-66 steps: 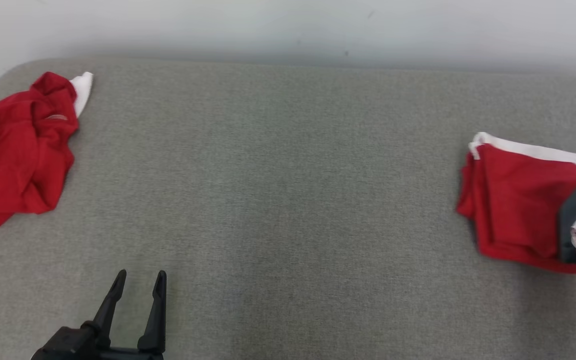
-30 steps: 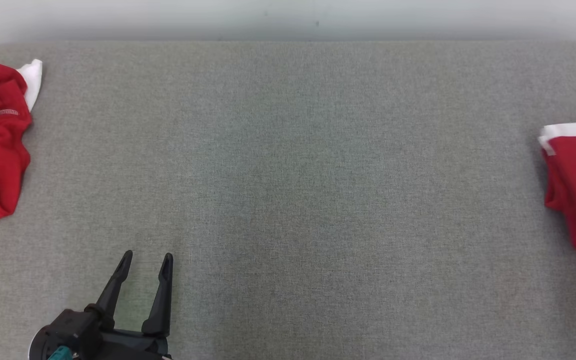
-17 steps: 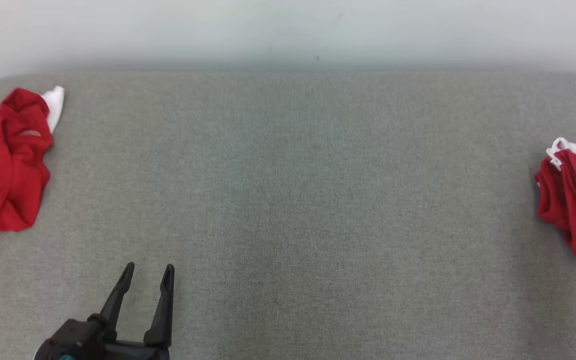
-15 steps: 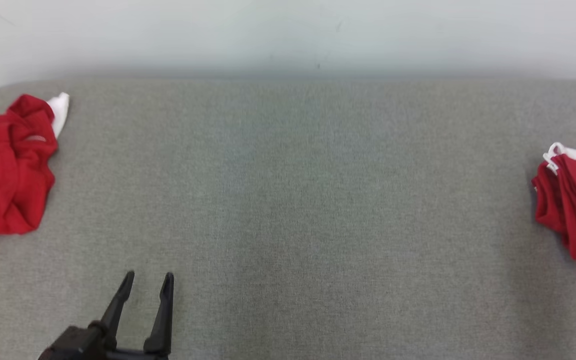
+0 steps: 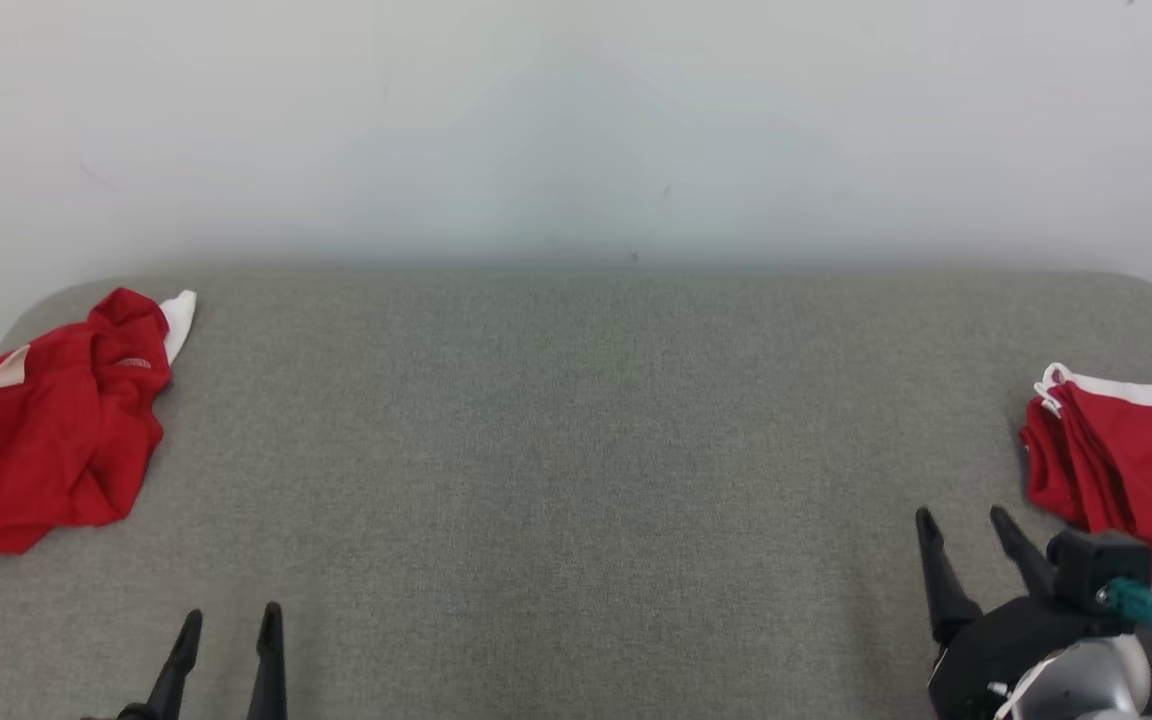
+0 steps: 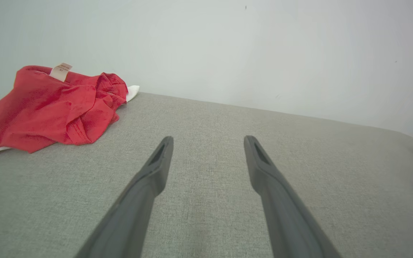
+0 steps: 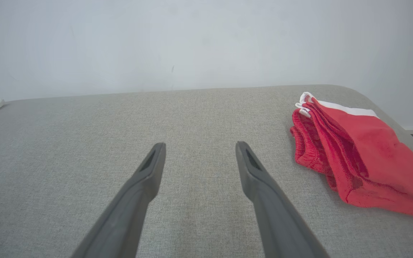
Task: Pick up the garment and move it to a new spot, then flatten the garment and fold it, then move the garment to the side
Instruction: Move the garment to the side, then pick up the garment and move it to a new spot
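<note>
The folded garment [image 5: 1116, 470] lies at the right end of the grey pad [image 5: 576, 480], near its rounded corner. It is a flat red stack with a white band [image 5: 1131, 390] along its far edge. Its gathered waistband faces the pad's middle (the elastic ruffles are plain in the right wrist view). Seen from that wrist, the folded garment [image 7: 353, 154] sits off to the right of the fingers, apart from them.

The crumpled garment [image 5: 46, 450] is at the opposite, left end, well apart from the folded one. It is a loose red heap with a white piece poking out on its far side and a pale label [image 5: 11, 368] on top. From the left wrist, the crumpled garment [image 6: 52, 107] bunches up to the left of the fingers. The label [image 6: 60, 70] stands at its crest and a white striped edge shows under its left side.

The right gripper [image 5: 961, 514] is at the lower right, near the folded garment's near corner but not touching it. Its own view shows the right gripper [image 7: 200, 144] spread wide over bare pad. The left gripper [image 5: 232, 612] is at the lower left, apart from the heap. Its view shows the left gripper [image 6: 208, 139] spread just as wide, with bare pad between the fingers.

A plain pale wall [image 5: 576, 130] stands behind the pad.
</note>
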Tool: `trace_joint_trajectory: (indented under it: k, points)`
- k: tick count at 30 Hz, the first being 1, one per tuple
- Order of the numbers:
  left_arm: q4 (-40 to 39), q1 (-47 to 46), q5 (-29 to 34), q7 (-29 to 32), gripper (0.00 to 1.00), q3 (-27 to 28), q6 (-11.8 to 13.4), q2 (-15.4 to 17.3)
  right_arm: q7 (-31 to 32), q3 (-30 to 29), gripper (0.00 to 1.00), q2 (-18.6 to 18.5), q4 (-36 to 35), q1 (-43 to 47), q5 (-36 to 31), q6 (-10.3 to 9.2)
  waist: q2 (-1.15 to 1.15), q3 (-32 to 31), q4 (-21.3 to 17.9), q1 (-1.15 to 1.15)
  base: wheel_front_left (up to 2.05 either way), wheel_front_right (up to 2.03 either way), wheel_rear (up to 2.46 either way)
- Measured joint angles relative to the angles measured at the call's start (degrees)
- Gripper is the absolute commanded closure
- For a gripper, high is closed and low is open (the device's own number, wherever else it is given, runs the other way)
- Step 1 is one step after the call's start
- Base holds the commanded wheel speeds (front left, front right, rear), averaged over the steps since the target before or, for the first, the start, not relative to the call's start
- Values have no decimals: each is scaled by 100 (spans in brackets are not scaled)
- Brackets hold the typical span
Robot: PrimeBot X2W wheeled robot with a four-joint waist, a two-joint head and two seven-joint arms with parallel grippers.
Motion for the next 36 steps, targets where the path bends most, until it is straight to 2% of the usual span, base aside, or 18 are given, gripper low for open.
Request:
trace_joint_trajectory:
  k: [7, 13, 24, 36]
  points:
    - [-123, 235, 18, 0, 0, 403, 44, -100, -113, 515, 0, 212, 34, 426, 212, -1, 0, -287, 18, 0, 0, 0, 0]
    - [-238, 441, 109, 0, 0, 620, 37, -207, -213, 853, 0, 247, 105, 647, 283, -1, 0, -381, -19, 1, 0, 0, 0]
    - [-222, 567, 314, 0, 0, 646, -32, -350, -258, 599, 0, 259, 163, 767, 152, -1, 1, -410, -29, 1, 0, 0, 0]
    - [-257, 626, 377, 0, 0, 578, -4, -366, -255, 536, 0, 274, 147, 769, 143, -1, 1, -374, -37, 2, 0, 0, 0]
